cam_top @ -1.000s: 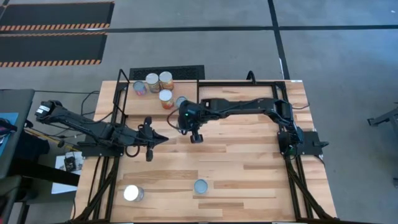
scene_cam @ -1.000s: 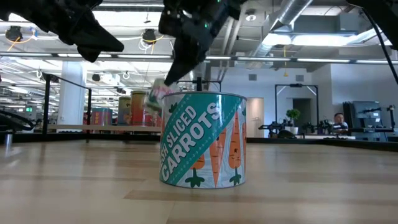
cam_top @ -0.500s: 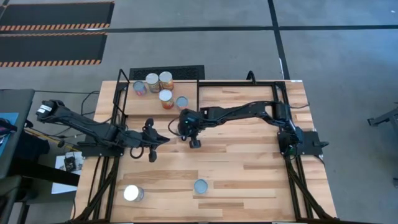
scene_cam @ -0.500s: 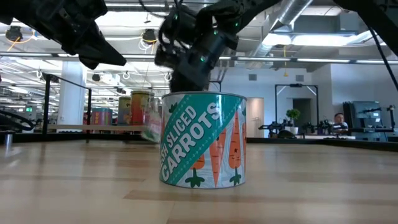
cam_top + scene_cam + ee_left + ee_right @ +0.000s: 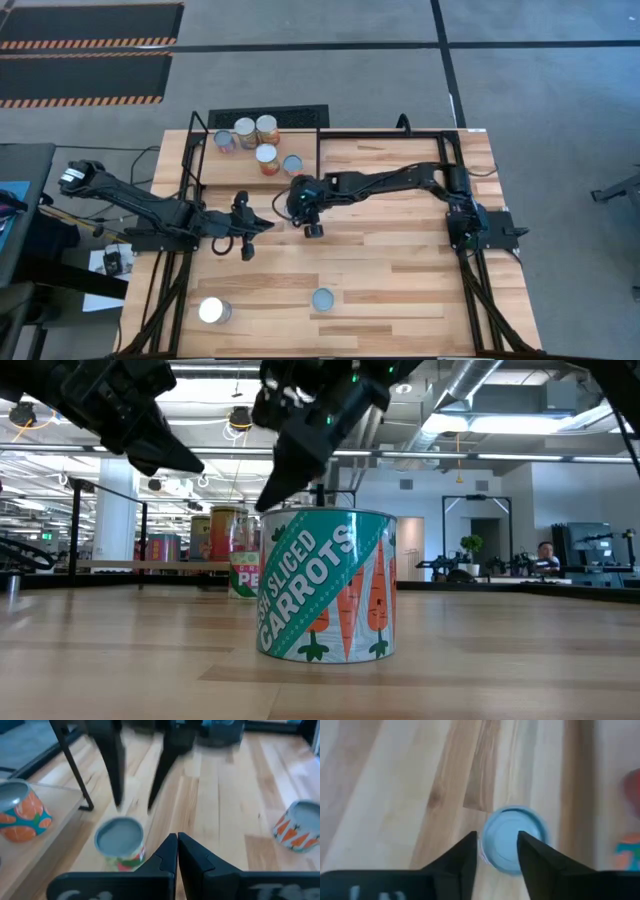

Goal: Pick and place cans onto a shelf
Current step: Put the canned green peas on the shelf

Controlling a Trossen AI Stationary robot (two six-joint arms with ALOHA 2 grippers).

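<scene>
Currently the right gripper (image 5: 296, 186) sits just beside the shelf (image 5: 207, 168), fingers (image 5: 462, 857) parted and gripping nothing, with a grey-topped can (image 5: 292, 164) between them on the tabletop in front of the shelf, upright. Four more cans cluster on the shelf: blue-grey label (image 5: 225, 141), white top (image 5: 245, 131), two orange labels (image 5: 267, 158). Left gripper (image 5: 262, 224) hovers over the tabletop (image 5: 400, 260) near the shelf, fingers pressed together, empty. Sliced carrots can (image 5: 322, 299) and a bright-topped can (image 5: 212, 311) stand at the near edge, well apart.

Grey floor (image 5: 560, 90) w/ hazard-striped mats (image 5: 85, 45)
</scene>
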